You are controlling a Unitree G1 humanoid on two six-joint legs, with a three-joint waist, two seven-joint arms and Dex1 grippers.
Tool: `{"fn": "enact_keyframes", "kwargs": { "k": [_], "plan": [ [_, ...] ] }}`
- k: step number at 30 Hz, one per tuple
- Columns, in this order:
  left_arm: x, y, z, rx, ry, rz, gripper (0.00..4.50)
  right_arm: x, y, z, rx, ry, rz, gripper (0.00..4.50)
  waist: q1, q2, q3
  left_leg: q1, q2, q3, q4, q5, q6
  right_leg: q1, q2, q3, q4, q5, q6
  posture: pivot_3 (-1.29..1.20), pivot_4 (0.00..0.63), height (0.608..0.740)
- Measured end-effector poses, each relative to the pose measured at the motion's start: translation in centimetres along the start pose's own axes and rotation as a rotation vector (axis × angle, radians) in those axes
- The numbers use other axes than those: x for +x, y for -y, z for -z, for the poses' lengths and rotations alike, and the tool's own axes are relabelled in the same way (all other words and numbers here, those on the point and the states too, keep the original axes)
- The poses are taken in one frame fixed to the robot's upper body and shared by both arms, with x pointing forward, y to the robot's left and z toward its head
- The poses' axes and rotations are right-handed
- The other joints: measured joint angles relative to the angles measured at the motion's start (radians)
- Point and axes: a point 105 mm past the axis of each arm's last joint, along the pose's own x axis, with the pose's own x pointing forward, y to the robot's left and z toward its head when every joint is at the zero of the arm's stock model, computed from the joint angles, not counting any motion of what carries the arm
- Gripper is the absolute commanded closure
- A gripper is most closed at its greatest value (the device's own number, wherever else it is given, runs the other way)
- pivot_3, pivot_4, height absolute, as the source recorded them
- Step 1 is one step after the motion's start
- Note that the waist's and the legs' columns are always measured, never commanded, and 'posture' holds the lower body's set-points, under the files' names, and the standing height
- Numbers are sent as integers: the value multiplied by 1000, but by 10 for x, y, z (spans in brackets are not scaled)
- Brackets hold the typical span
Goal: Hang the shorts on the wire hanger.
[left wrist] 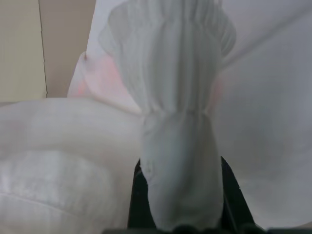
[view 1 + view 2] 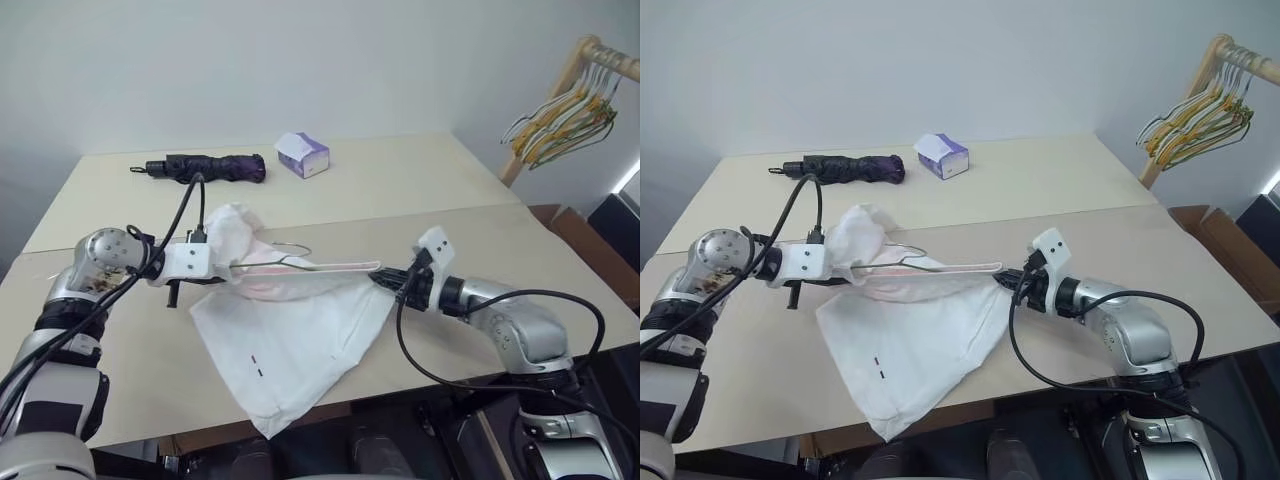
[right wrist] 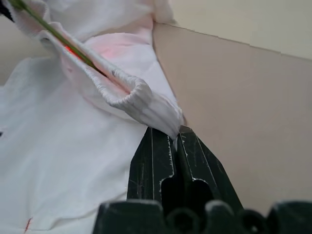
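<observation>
- We found the shorts stretched between our two arms over the near table, the waistband pulled taut in the air and the legs draping down onto the tabletop and over its front edge.
- Our right gripper had its black fingers pinched together on one end of the gathered waistband.
- Our left gripper was clamped on the other end, with cloth bunched up and over its fingers in the left wrist view.
- The wire hanger lay inside the waist opening: its thin wire ran along the stretched band and its hook curved out above the cloth near the left gripper.
- We judged the hanger to be gripped at its left end with the cloth in our left gripper, so opening that gripper could have let the wire slide out.
- We also thought a hard pull apart could have dragged the thin cloth from either pinch, dropping that end.
- The cloth over the left fingers hid the wire there, so we risked snagging it unseen.
</observation>
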Motion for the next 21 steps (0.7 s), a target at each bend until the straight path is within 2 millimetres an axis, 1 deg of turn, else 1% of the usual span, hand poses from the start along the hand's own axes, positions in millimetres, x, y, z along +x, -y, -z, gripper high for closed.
{"fn": "enact_keyframes", "kwargs": {
  "k": [4,7,10,13,14,15,18,20,21],
  "plan": [
    [13,-3,-7,-64,38,-15,4500,7,-23,-8,-112,-6,-59,4473,-2,0,0,0,0,0,0,0,0,0,0,0,0,0,0,-99,0,740],
    [16,-10,-16,-102,79,-33,4500,11,-30,-7,-180,-26,-63,4473,-2,0,0,0,0,0,0,0,0,0,0,0,0,0,0,-106,0,740],
    [14,-15,-28,-136,144,-31,4500,16,-27,-1,-246,-69,-16,3730,-3,0,0,0,0,0,0,0,0,-1,0,0,0,0,0,-106,0,740],
    [12,-20,-34,-156,172,-34,4500,15,-23,-1,-276,-79,0,2630,-4,0,0,0,0,0,0,0,0,0,0,0,0,0,0,-106,0,740],
    [11,-21,-35,-156,176,-37,4500,13,-22,-1,-285,-88,0,2358,-4,0,0,0,0,0,0,0,0,0,0,0,0,0,0,-103,0,740],
    [9,-23,-36,-155,181,-40,4500,11,-20,0,-293,-99,-2,1903,-4,0,0,0,0,0,0,0,0,0,0,0,0,0,0,-103,0,740],
    [6,-25,-40,-143,192,-31,4500,-2,-11,-1,-317,-130,0,871,-3,0,0,0,0,0,0,0,0,0,0,0,0,0,0,-100,0,740],
    [4,-25,-41,-136,194,-19,4500,-16,-4,-9,-325,-131,-9,112,-1,0,0,0,0,0,0,0,0,0,0,0,-1,0,0,-100,0,740],
    [3,-24,-41,-132,195,-7,4500,-25,-1,-15,-329,-130,-27,49,-1,0,0,0,0,0,0,0,0,0,0,0,-1,0,0,-102,0,740]
  ]
}}
